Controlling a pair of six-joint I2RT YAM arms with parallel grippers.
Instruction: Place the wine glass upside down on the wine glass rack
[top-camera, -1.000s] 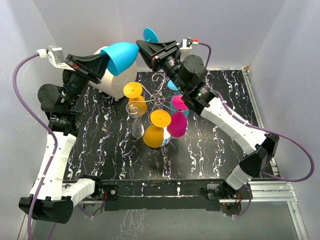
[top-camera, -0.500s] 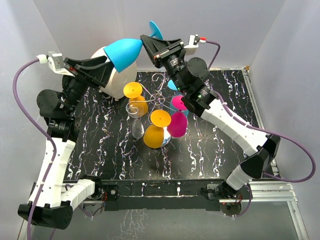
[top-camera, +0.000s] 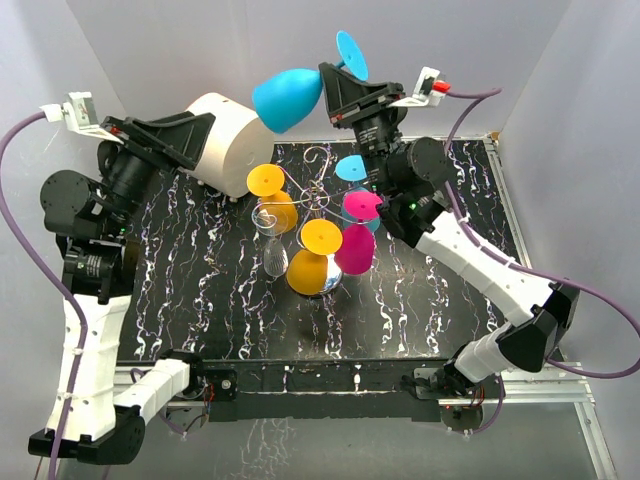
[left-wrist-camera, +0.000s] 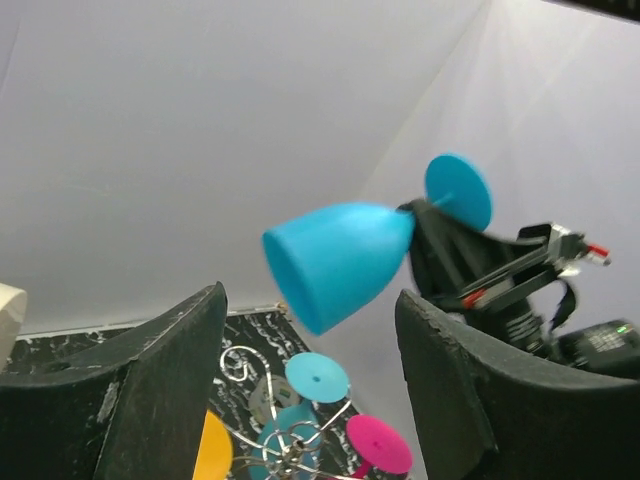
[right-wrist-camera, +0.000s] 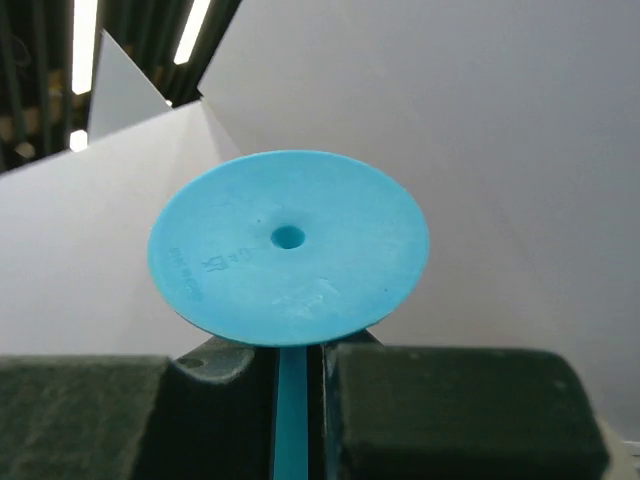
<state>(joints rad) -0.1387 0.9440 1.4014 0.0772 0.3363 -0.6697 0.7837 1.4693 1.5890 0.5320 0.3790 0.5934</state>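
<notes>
The blue wine glass (top-camera: 290, 98) hangs high over the back of the table, lying on its side with the bowl pointing left and the round foot (top-camera: 351, 55) to the right. My right gripper (top-camera: 332, 88) is shut on its stem (right-wrist-camera: 292, 410), just under the foot (right-wrist-camera: 290, 245). To the left of the bowl my left gripper (top-camera: 205, 135) stands open and apart from it. In the left wrist view the bowl (left-wrist-camera: 340, 260) floats above and beyond the gap between the fingers (left-wrist-camera: 130, 400). Below stands the wine glass rack (top-camera: 318, 200), a silver wire stand.
Several glasses, yellow (top-camera: 308, 262), pink (top-camera: 355, 245), cyan (top-camera: 350, 168) and clear (top-camera: 275, 255), hang upside down on the rack. A big cream cylinder (top-camera: 235, 140) lies at the back left beside my left gripper. The table (top-camera: 200, 300) is black marble, with white walls around it.
My left gripper has opened, let go of the blue bowl and drawn back to the left. The right arm has carried the glass up and to the right by its stem.
</notes>
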